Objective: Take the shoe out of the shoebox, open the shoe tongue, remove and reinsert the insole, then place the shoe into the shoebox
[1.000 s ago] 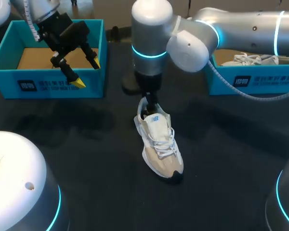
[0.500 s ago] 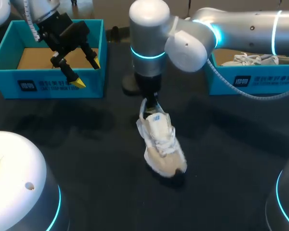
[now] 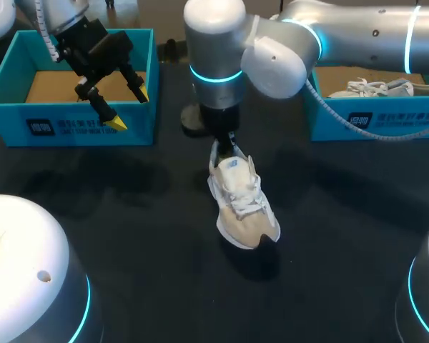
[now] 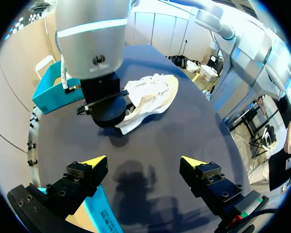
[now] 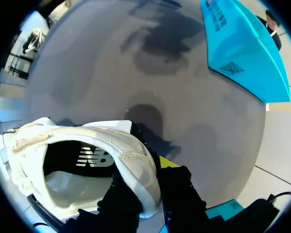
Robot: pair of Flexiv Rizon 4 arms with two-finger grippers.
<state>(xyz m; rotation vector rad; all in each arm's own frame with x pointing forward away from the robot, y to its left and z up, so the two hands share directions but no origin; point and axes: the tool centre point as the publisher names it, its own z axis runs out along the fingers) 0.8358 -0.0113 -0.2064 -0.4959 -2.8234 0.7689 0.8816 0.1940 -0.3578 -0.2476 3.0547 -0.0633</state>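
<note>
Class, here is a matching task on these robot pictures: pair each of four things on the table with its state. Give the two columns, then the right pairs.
Column one:
1. shoe
2. left gripper
3. left shoebox
4. right shoebox

Column two:
A. holds another shoe
B. open, holding nothing
C. gripped at the heel by the right gripper
D. brown floor showing inside

Pairs: 1-C, 2-B, 3-D, 4-A

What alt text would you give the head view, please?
The right end effector grips a white-and-beige shoe by its heel at mid-table. The left end effector hangs open over a blue shoebox; another box holds a second shoe.
</note>
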